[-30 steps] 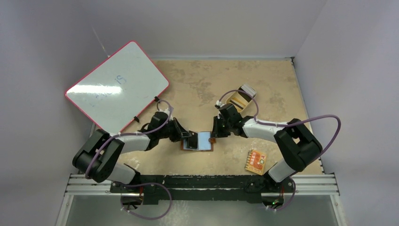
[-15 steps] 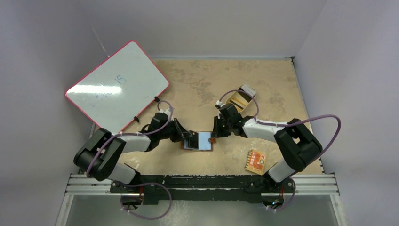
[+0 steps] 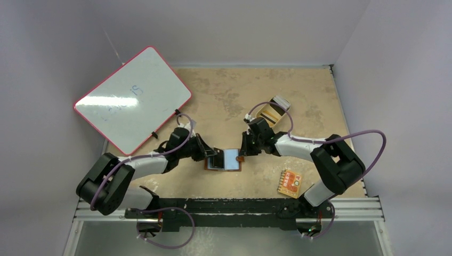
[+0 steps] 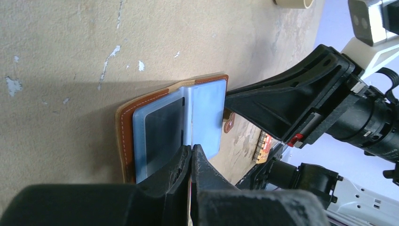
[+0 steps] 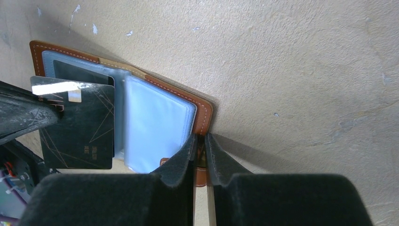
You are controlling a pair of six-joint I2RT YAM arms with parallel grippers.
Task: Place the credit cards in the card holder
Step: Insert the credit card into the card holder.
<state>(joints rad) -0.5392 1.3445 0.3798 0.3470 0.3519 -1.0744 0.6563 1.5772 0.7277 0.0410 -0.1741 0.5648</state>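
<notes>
left gripper [image 4: 191, 149] clenched on black card [image 5: 77, 125] over left half of open wallet [image 5: 157, 125] | right gripper [image 5: 200, 139] apparently pinching wallet at right edge

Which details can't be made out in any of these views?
1. Left wrist: the held credit card sits edge-on inside the left gripper; its face is hidden.
2. Right wrist: the right gripper covers the card holder snap tab.
3. Top: whiteboard writing too faint; whether the card is inside a pocket, too small.
</notes>
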